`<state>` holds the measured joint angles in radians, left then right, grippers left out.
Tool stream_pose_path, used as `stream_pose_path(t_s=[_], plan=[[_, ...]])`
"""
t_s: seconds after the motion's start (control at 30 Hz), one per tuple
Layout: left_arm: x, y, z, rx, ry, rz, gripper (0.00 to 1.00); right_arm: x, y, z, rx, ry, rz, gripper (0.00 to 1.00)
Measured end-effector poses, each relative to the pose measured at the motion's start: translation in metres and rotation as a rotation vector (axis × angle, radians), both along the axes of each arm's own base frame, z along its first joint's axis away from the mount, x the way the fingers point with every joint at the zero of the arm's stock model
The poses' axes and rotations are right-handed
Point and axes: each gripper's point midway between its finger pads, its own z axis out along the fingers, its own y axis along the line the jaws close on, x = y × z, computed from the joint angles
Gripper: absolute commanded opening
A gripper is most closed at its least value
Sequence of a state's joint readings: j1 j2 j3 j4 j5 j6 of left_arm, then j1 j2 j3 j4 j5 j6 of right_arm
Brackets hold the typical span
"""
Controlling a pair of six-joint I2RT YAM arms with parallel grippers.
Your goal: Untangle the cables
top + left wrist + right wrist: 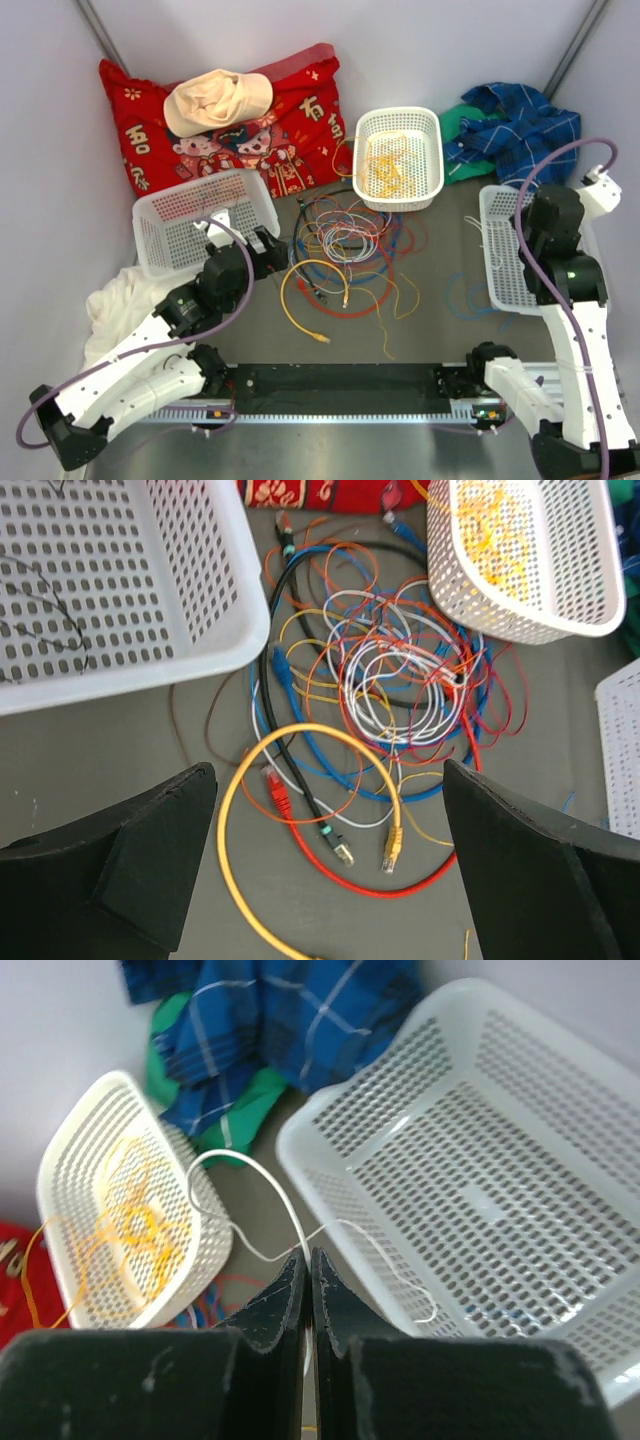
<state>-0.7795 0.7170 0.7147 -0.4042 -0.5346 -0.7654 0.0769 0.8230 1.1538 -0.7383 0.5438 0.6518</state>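
Note:
The cables (345, 250) lie in a loose tangle of yellow, red, blue, white, orange and black wires mid-table. In the left wrist view the tangle (400, 680) lies ahead. A yellow cable loop (235, 810), a red cable (380, 885) and a black plug (340, 850) lie between the fingers. My left gripper (330, 880) is open and empty, at the tangle's left edge (268, 252). My right gripper (309, 1257) is shut on a thin white wire (245, 1170), beside the right basket (400, 1070). In the top view it (522, 225) sits over that basket.
A white basket (150, 205) stands left of the tangle (200, 650). A basket with yellow wires (398, 112) stands behind it (520, 630) (80, 1160). The right basket (490, 250), a red pillow (290, 110) with a beige hat (215, 100), plaid cloth (520, 125) and white cloth (115, 305) ring the table.

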Motion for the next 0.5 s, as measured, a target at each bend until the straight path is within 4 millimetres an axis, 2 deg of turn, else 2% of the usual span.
stream_pose_path(t_s=[0.1, 0.27, 0.37, 0.5], plan=[[-0.002, -0.002, -0.012, 0.010, 0.032, -0.011, 0.99, -0.011, -0.021, -0.002, -0.016, -0.010, -0.114, 0.00], [-0.007, -0.007, -0.020, -0.020, 0.068, -0.029, 0.99, -0.018, -0.041, -0.016, 0.015, -0.006, -0.246, 0.00], [-0.010, -0.010, -0.027, -0.042, 0.098, -0.035, 0.99, -0.015, -0.056, -0.029, 0.053, 0.014, -0.333, 0.00], [-0.014, -0.016, -0.038, -0.062, 0.143, -0.047, 0.99, -0.003, -0.078, -0.056, 0.091, 0.092, -0.443, 0.00]])
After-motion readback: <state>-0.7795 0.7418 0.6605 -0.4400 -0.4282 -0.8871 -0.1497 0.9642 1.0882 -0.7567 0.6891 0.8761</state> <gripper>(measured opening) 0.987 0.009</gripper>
